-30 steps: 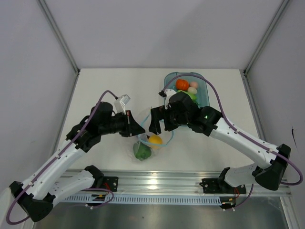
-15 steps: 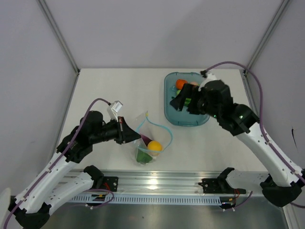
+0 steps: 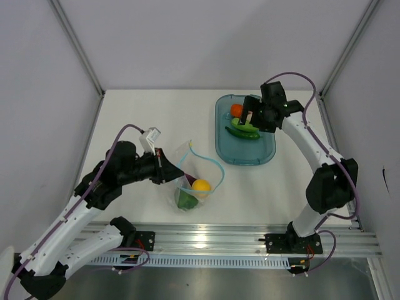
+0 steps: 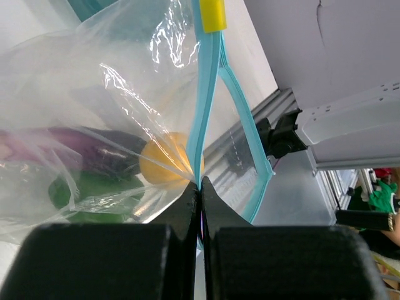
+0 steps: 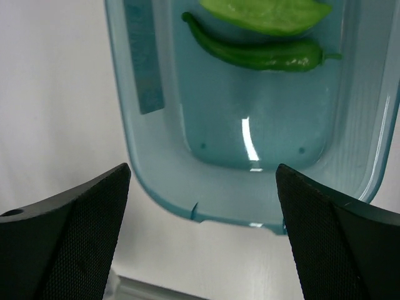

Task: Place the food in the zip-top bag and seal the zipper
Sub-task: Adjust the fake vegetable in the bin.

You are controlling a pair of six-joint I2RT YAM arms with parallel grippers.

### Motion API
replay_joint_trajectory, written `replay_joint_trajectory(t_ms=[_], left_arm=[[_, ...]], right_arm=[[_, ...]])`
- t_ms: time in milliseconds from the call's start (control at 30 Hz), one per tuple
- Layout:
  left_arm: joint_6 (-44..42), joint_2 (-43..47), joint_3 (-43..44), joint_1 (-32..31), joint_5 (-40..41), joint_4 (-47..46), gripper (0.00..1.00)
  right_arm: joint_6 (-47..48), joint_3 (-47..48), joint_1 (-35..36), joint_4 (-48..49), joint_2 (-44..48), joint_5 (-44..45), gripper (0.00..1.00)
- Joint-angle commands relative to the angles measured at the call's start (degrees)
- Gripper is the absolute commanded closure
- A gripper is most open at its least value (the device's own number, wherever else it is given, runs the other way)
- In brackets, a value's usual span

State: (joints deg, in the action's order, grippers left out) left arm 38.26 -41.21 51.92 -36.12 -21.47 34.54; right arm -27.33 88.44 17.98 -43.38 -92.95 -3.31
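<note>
The clear zip-top bag (image 3: 195, 182) lies at the front centre with its mouth open. It holds the yellow lemon (image 3: 201, 185), the purple eggplant (image 4: 87, 149) and a green piece (image 3: 185, 199). My left gripper (image 3: 173, 173) is shut on the light-blue zipper strip (image 4: 207, 112) at the bag's rim and holds it up. My right gripper (image 3: 249, 119) is open and empty above the teal tray (image 3: 262, 156). The orange-red tomato (image 3: 236, 110), the dark green pepper (image 5: 256, 55) and the pale green cucumber (image 5: 269, 12) lie in the tray. The egg is hidden.
A yellow slider (image 4: 211, 14) sits at the far end of the zipper. A teal strip (image 5: 142, 59) lies inside the tray by its left wall. The metal rail (image 3: 206, 240) runs along the table's near edge. Grey walls close in the table on three sides.
My right gripper has left the bag's mouth and swung back and to the right over the tray. The lemon stays in the bag. My left gripper keeps its hold on the rim.
</note>
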Motion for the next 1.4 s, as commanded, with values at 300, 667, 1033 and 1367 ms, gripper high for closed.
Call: replay_joint_trajectory(t_ms=[300,667,1033,1367], left_arm=[[-4.4,-6.3,2.4,-0.3,-0.4,-3.8,0.99],[-6.0,-6.5,0.4,-0.3,1.1,-4.0,0.99],[-6.1,-8.6,2.0,-0.2,1.2,-3.0,0.99],[-4.8,-7.3,2.4,-0.3,1.4,-1.8,0.99]], right_arm=[[20.5,14.7,-2.2,7.1,-22.4,7.3,0.02],[29.7,21.9,-2.4,2.9,-34.1,11.0,0.14],[30.2,15.8,-2.5,3.3,-34.9,4.7,0.15],[26.6,10.5,-2.9,4.9,-31.3,-3.9,0.14]])
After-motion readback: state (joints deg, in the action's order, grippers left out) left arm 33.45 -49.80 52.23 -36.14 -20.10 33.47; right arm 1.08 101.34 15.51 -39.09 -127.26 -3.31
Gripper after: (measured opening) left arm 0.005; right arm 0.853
